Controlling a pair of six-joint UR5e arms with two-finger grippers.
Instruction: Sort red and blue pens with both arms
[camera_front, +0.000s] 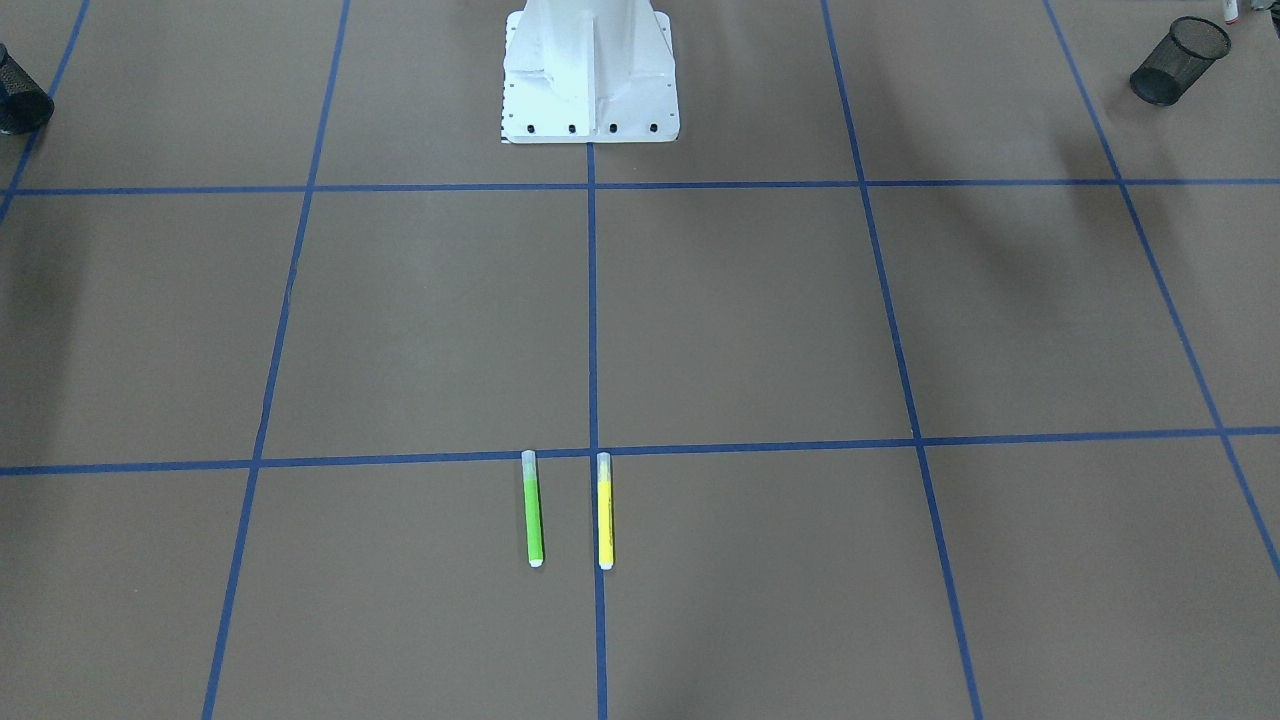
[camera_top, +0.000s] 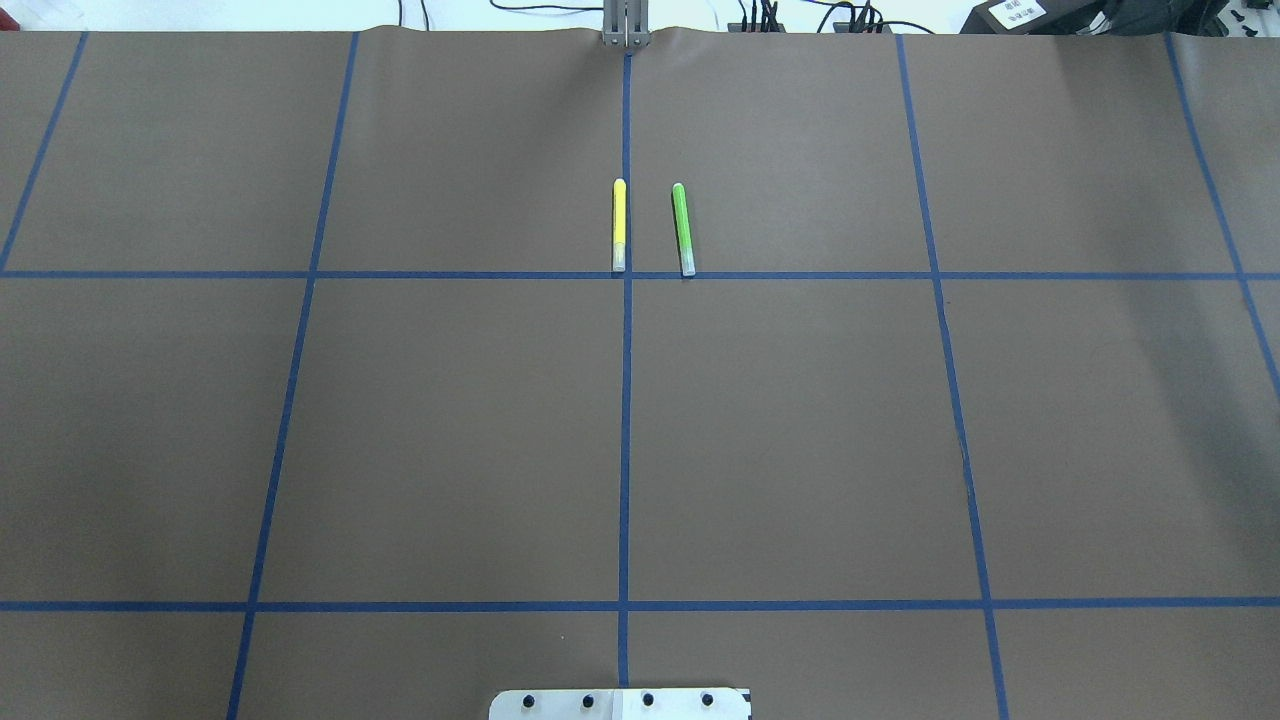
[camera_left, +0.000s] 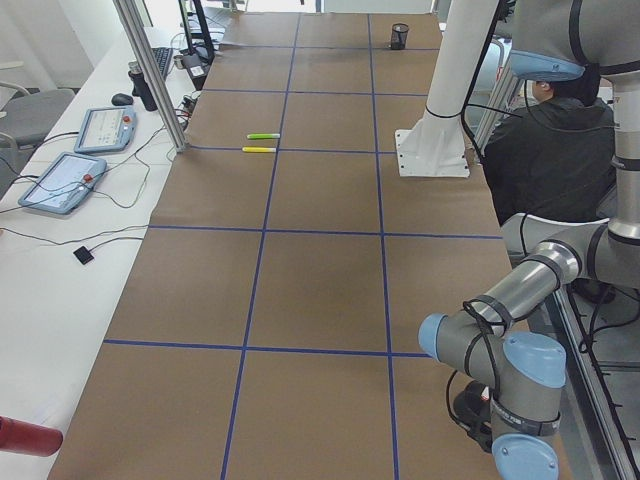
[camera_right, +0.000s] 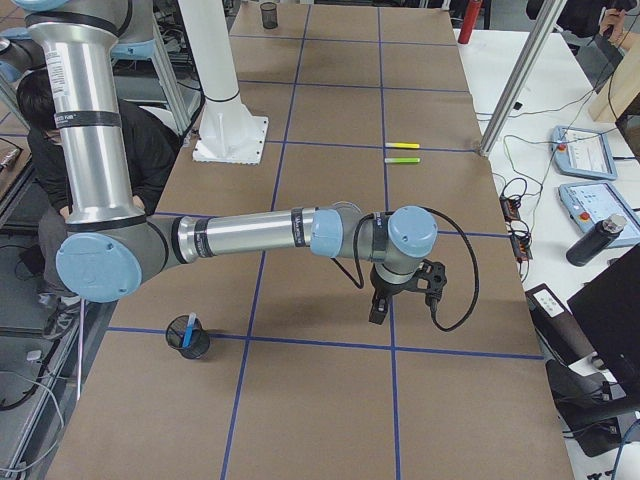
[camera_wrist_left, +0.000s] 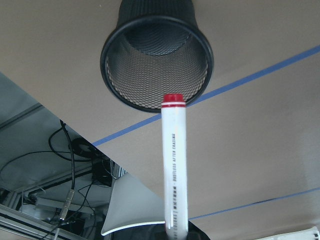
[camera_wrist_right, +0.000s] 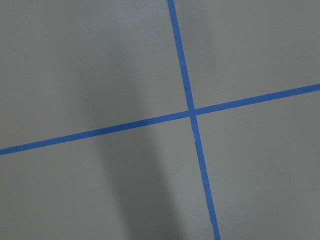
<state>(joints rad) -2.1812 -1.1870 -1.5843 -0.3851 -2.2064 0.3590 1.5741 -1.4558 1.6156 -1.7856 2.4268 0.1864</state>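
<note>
In the left wrist view the red pen (camera_wrist_left: 174, 170), a white barrel with a red cap, hangs in the air with its capped end at the rim of a black mesh cup (camera_wrist_left: 156, 55). My left gripper (camera_wrist_left: 175, 235) is shut on its lower end at the bottom edge. The blue pen (camera_right: 190, 325) stands in another black mesh cup (camera_right: 188, 340) in the exterior right view. My right gripper (camera_right: 385, 305) hovers low over the table, apart from that cup; it is open. The right wrist view holds only bare table.
A green highlighter (camera_top: 683, 228) and a yellow highlighter (camera_top: 619, 225) lie side by side near the table's centre line. The white robot base (camera_front: 588, 75) stands at mid-table. Black mesh cups sit at both table ends (camera_front: 1180, 60) (camera_front: 18, 95). A person (camera_left: 545, 150) sits behind the base.
</note>
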